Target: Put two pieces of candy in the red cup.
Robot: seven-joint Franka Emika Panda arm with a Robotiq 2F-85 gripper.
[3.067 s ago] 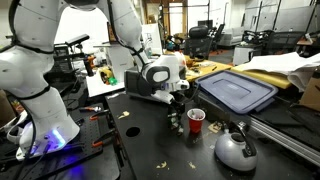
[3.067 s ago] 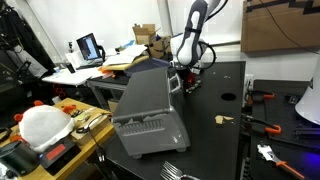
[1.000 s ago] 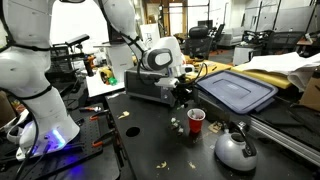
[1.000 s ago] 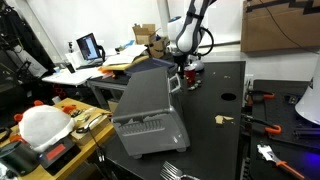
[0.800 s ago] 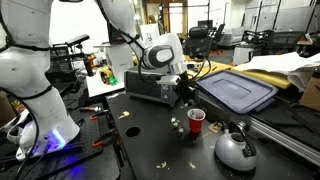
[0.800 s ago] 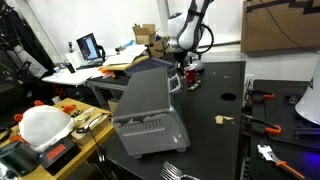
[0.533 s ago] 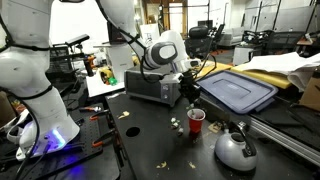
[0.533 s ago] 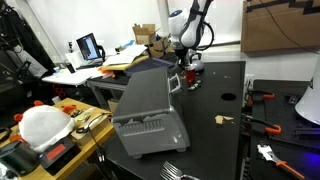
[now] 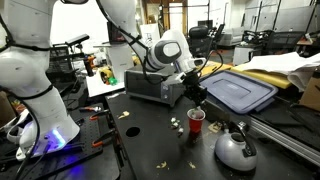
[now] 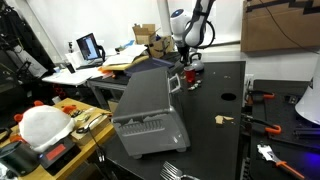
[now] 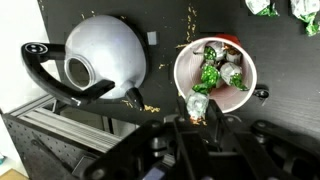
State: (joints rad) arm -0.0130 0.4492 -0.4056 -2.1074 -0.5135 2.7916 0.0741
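In the wrist view my gripper (image 11: 199,113) is shut on a piece of candy (image 11: 197,104), a small silver-and-green wrapped lump pinched between the two fingers. It hangs just over the near rim of the red cup (image 11: 250,70), which holds other wrapped candy pieces (image 11: 212,70). Two more loose pieces (image 11: 262,7) lie on the black table beyond the cup. In an exterior view the gripper (image 9: 197,100) hovers directly above the red cup (image 9: 196,121), with a loose candy (image 9: 175,124) beside it.
A silver kettle (image 11: 100,55) with a black handle stands close beside the cup, also seen as the kettle (image 9: 235,150). A grey appliance (image 9: 150,88) sits behind the gripper. A blue-lidded bin (image 9: 238,92) stands beyond. Yellowish scraps (image 9: 130,130) litter the table.
The gripper has risen from the table near the loose candy and moved sideways until it stands over the red cup, having shut on its piece.
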